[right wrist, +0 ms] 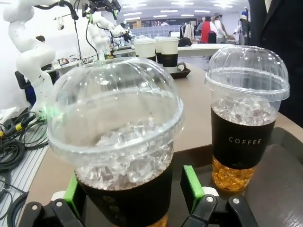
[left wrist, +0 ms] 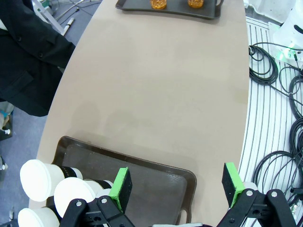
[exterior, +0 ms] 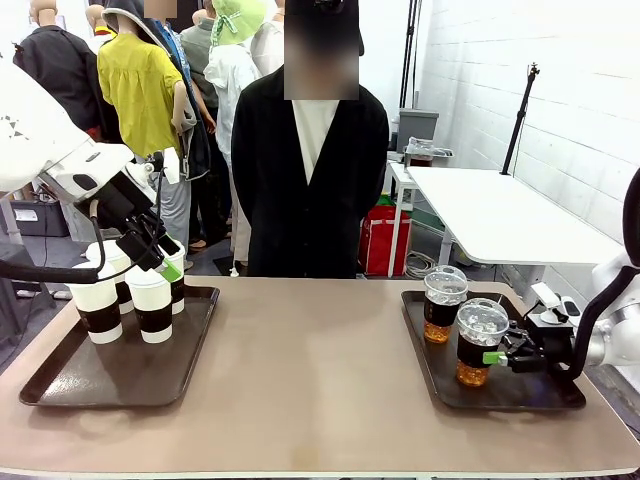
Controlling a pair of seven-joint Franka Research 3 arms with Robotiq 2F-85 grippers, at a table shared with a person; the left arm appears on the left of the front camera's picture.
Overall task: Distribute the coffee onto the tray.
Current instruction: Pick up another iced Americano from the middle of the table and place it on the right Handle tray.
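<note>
Several white paper coffee cups (exterior: 130, 295) with dark sleeves stand at the back of the left tray (exterior: 90, 385). My left gripper (exterior: 155, 255) hangs just above them, open and holding nothing. From the left wrist, its green pads spread wide over the left tray (left wrist: 156, 175), beside the white lids (left wrist: 71, 191). Two dome-lidded iced coffees stand on the right tray (exterior: 530, 395). My right gripper (exterior: 490, 355) is open around the nearer iced cup (exterior: 482, 322). In the right wrist view the pads flank that cup's (right wrist: 118, 123) sleeve. The other iced cup (right wrist: 244, 127) stands just beyond.
A person in a black jacket (exterior: 310, 170) stands at the table's far edge, hands out of sight. Bare tabletop (exterior: 320, 370) lies between the two trays. A white side table (exterior: 500, 210) stands at the back right. Cables (left wrist: 274, 118) lie on the floor beside the table.
</note>
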